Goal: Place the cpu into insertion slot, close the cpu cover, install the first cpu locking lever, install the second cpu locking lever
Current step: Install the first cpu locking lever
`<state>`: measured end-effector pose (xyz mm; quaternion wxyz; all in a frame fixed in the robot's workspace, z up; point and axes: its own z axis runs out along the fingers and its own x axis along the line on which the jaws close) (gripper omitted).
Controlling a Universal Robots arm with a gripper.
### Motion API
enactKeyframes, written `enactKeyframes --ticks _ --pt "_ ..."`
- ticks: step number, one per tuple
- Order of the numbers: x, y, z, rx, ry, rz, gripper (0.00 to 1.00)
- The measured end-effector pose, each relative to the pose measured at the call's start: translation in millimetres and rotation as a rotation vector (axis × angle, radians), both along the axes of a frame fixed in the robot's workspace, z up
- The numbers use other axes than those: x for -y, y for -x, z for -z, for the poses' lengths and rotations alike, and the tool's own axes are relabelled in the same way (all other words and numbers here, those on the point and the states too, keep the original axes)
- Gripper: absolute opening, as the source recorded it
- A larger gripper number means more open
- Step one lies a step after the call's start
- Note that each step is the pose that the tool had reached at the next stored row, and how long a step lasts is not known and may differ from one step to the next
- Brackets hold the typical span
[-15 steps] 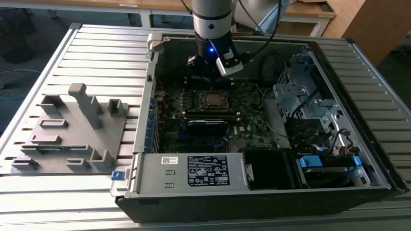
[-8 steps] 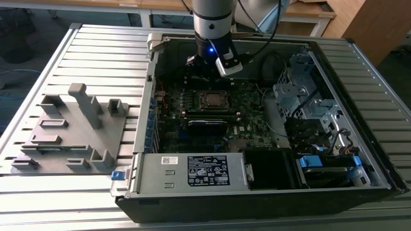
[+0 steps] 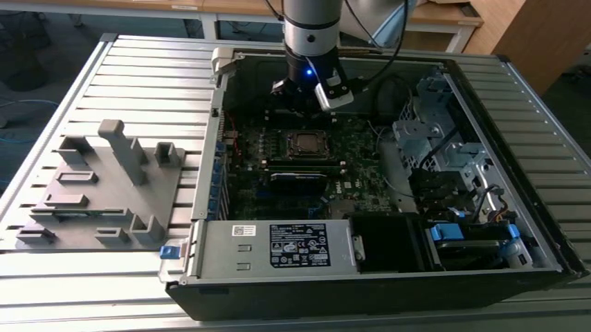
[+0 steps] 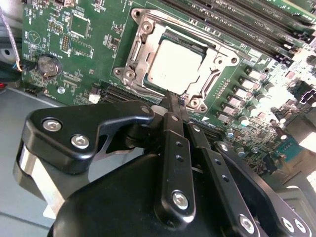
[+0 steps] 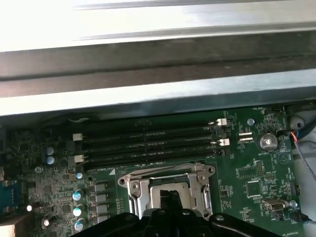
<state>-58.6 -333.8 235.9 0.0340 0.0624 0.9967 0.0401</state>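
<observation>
Black gripper (image 4: 172,101) linkage fills the second wrist view's foreground, fingers pressed together, holding nothing, tips just beside the socket edge. At upper centre the cpu (image 4: 175,66) lies seated in the insertion slot (image 4: 136,74), so it appears placed.

You are looking down from high and well back in the exterior view, taking in the whole open case (image 3: 369,173) on the bench (image 3: 138,83). Both wrist views are sitting close above the board (image 4: 74,44), looking past the gripper (image 4: 170,101) from opposite sides. All three are sharing the socket (image 5: 165,190).
</observation>
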Motion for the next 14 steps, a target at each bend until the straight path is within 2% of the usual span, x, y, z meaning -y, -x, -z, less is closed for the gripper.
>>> enactKeyframes --ticks 3,4,9,14 --pt "0.0 -5.5 0.2 -0.0224 0.0154 0.0 0.1" --pt "0.0 -6.5 0.3 -0.0268 0.0197 0.001 0.1" --pt "0.2 -8.1 0.9 -0.0346 0.0261 0.001 0.1" --pt "0.5 -8.2 1.3 -0.0351 0.0261 0.001 0.1"
